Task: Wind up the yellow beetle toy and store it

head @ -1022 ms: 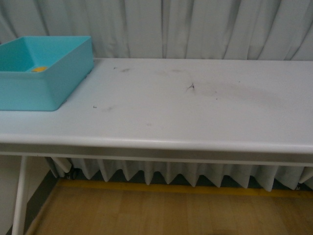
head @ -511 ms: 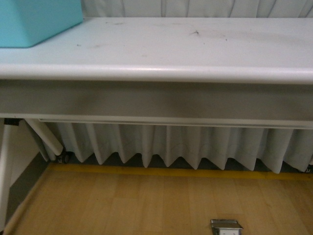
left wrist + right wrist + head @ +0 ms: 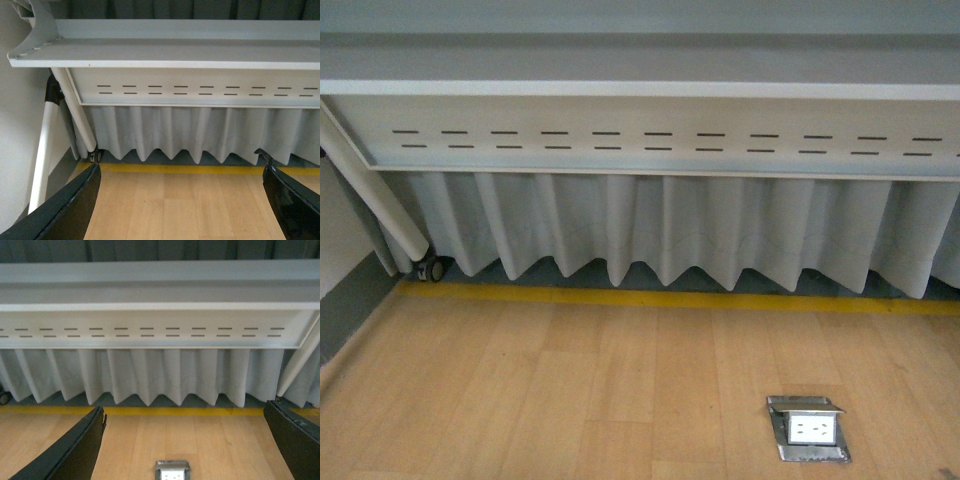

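bench (image 3: 640, 60) underside is seen from below in the front view, its front edge running across the top and a slotted panel (image 3: 660, 140) hung beneath it. a pleated grey curtain (image 3: 660, 230) falls behind the panel to a yellow floor stripe (image 3: 650, 298). the wooden floor (image 3: 540, 390) carries a metal socket box (image 3: 808, 430) with its lid raised, set toward the right. a slanted white leg (image 3: 375, 190) ends at a small castor (image 3: 437, 268) below the bench's left end.

the toy is shown in none of the views, so its place cannot be told.

in the left wrist view, the left gripper (image 3: 182, 200) is seen as two dark fingers (image 3: 70, 205) at the lower corners, jaws spread wide with nothing between them; the bench's left corner and leg are faced. in the right wrist view, the right gripper (image 3: 185, 445) is likewise held with jaws wide apart and empty, its fingers (image 3: 70, 450) framing the socket box (image 3: 172, 471) on the floor.
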Robot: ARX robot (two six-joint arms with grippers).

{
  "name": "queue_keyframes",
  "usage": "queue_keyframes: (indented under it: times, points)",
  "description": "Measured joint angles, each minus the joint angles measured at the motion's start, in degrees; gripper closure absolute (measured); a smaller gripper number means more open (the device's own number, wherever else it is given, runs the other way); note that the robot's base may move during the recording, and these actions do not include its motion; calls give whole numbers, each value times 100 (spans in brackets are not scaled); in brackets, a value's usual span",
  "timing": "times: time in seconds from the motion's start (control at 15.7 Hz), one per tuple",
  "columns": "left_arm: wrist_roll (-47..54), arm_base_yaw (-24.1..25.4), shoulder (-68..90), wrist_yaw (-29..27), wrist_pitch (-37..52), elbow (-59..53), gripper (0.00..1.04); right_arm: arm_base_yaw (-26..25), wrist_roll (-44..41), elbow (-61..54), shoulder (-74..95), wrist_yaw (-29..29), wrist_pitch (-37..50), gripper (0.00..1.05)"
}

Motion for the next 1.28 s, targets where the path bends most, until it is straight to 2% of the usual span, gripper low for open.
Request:
queue_keyframes:
  times: [1.28]
  points:
    - [0,0,0,0,13,0,7,0,-2,0,-2,0,17,6]
